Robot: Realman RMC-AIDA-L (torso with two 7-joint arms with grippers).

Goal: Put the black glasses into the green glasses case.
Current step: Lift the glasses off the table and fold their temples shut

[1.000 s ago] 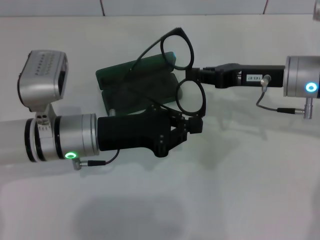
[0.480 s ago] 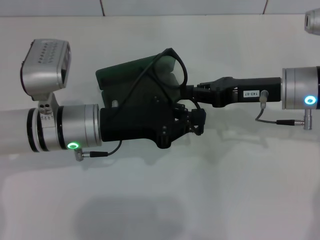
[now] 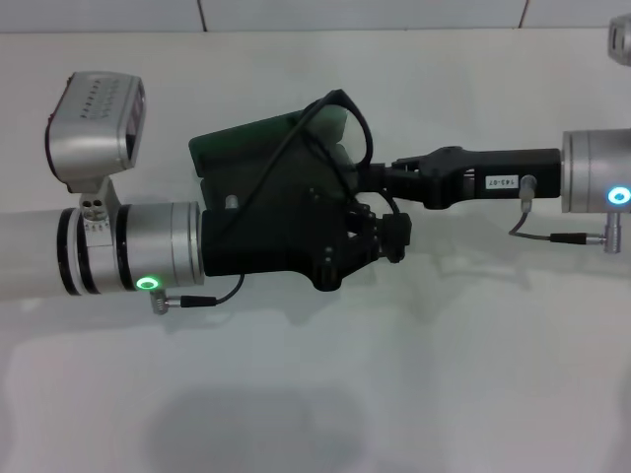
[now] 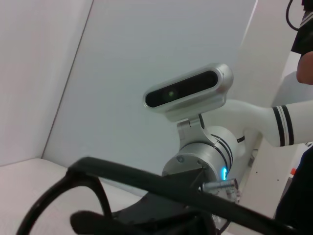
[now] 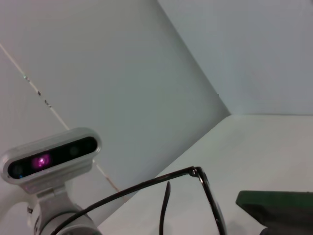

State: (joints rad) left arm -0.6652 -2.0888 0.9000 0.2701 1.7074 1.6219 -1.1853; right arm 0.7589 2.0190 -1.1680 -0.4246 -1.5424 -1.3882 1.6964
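white tabletop (image 3: 473, 374) spreads wide before us, with open room in front and to both sides of the arms, and a tiled wall behind. we count one green glasses case (image 3: 242, 148), lying open near the middle back of the table, and one pair of black glasses (image 3: 340, 123) hanging above its right end. our right gripper (image 3: 380, 177) reaches in from the right and pinches the glasses frame at its fingertips. our left gripper (image 3: 380, 236) stretches in from the left, its black body covering the near half of the case; its fingers are shut. in the right wrist view the glasses (image 5: 195, 186) hang beside the case edge (image 5: 274, 200).
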